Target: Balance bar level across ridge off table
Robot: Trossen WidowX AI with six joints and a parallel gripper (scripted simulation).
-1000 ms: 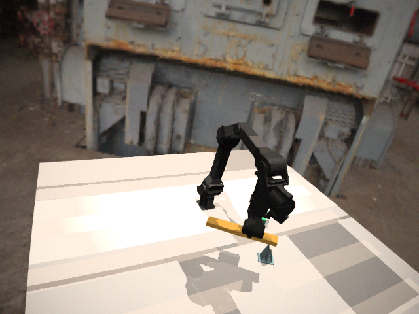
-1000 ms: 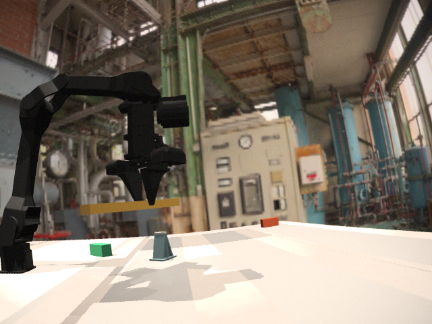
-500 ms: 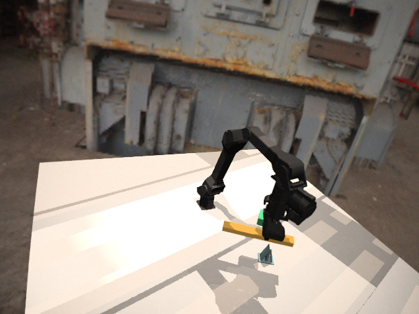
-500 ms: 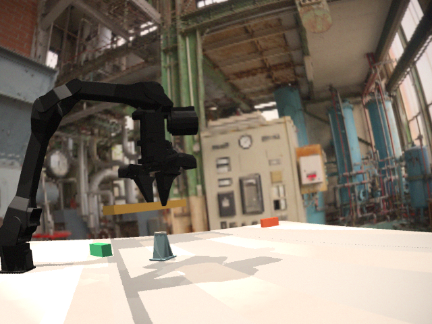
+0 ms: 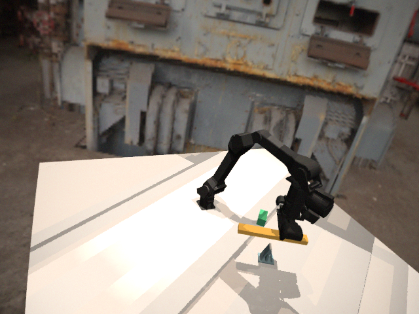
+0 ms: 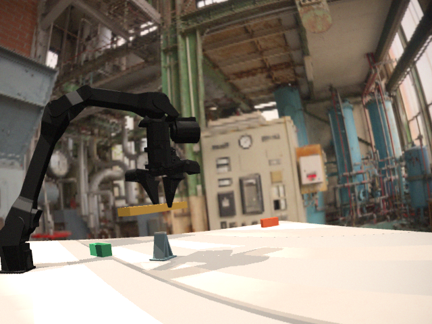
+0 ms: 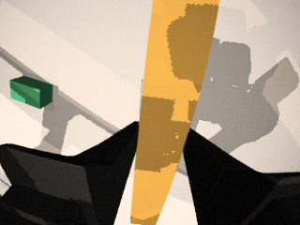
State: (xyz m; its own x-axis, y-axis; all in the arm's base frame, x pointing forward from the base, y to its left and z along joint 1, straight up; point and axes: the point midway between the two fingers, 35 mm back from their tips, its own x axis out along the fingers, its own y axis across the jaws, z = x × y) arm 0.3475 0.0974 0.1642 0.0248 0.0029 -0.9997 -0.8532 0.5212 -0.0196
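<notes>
The long orange-yellow bar (image 5: pixel 258 231) (image 6: pixel 142 210) (image 7: pixel 175 89) is held in the air. My gripper (image 6: pixel 163 204) (image 7: pixel 161 129) is shut on it, off its middle, with more of the bar on one side in the top view. The blue-grey ridge (image 5: pixel 266 256) (image 6: pixel 160 246) stands upright on the table (image 5: pixel 101 270) (image 6: pixel 244 296). In the exterior view the bar hangs above the ridge with a clear gap. In the wrist view the bar hides nearly all of the ridge; only a thin sliver shows at its left edge.
A green block (image 5: pixel 262 217) (image 6: pixel 100 249) (image 7: pixel 31 92) lies on the table, between the arm's base and the ridge in the exterior view. A red-orange block (image 6: pixel 269 222) lies farther back at the right of the exterior view.
</notes>
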